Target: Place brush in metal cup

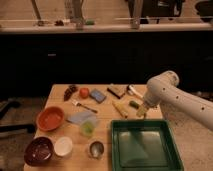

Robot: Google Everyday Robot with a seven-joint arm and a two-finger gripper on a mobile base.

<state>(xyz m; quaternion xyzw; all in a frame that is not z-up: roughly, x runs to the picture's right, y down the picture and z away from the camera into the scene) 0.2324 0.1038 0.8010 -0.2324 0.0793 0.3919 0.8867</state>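
Observation:
The brush (133,91) lies at the back right of the wooden table (60,107). Only its white head and a bit of handle show beside my arm. The metal cup (96,148) stands near the front edge, between the white bowl (63,146) and the green tray (142,145). My gripper (141,110) hangs open and empty over the table's right side. It is just in front of the brush and above a small green item (135,104). The cup is far to its front left.
A brown block (117,91), blue sponge (98,95), tomato (84,92) and grapes (70,91) line the back. A fork (82,105), yellow item (120,107), orange bowl (50,118), blue cloth (79,117), pale-green cup (88,129) and dark bowl (39,150) fill the rest.

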